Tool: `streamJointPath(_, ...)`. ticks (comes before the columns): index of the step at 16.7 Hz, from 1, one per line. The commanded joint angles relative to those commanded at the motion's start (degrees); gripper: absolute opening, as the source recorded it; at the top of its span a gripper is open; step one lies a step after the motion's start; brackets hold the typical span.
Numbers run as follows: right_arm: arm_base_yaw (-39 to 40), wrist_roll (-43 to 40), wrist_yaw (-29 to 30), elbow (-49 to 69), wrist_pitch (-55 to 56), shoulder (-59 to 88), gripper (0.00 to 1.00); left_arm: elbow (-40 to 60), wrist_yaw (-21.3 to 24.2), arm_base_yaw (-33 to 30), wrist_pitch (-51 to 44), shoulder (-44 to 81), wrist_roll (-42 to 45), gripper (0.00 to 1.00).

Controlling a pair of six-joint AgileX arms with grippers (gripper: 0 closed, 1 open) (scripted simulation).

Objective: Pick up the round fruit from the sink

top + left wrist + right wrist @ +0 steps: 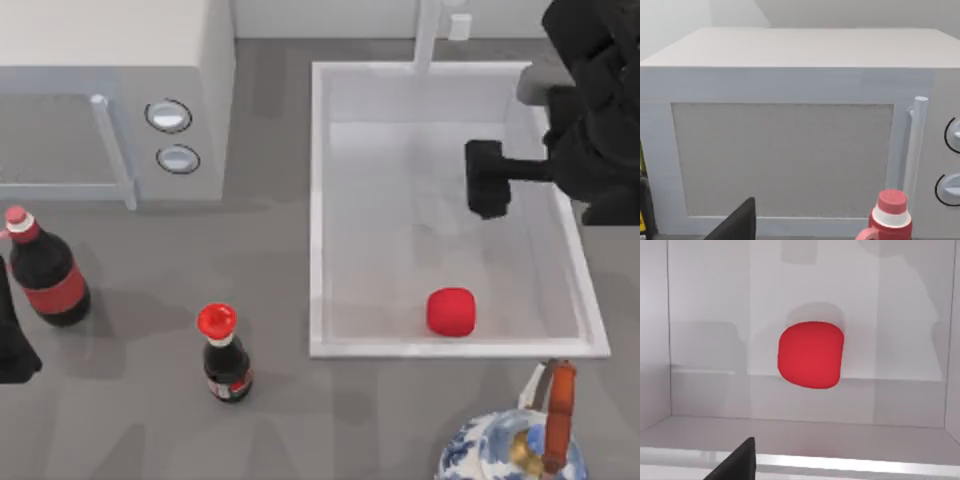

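Observation:
The round fruit (451, 311) is a bright-red, slightly boxy blob lying on the floor of the white sink (320, 200), close to the front wall. In the right wrist view the round fruit (810, 355) sits straight ahead on the flat sink floor. My right gripper (487, 178) hangs over the middle right of the basin, behind the fruit and apart from it, holding nothing. My left arm (12, 345) stays parked at the table's left edge.
A white microwave (110, 90) stands at the back left, and the left wrist view faces its door (782, 160). Two red-capped dark bottles (45, 270) (224, 355) stand left of the sink. A blue-and-white teapot (515, 445) sits in front of it. The faucet (430, 30) rises behind.

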Motion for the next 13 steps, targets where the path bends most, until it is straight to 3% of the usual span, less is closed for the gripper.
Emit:
streamJointPath(6, 4.6, 4.8, 0.0, 15.7, -10.3, 21.3, 1.0, 0.0, 0.0, 0.0, 0.0, 0.0, 0.0, 1.0)
streamJointPath(13, 4.9, 5.4, 0.0, 17.6, -11.5, 23.7, 1.0, 0.0, 0.0, 0.0, 0.0, 0.0, 0.0, 1.0)
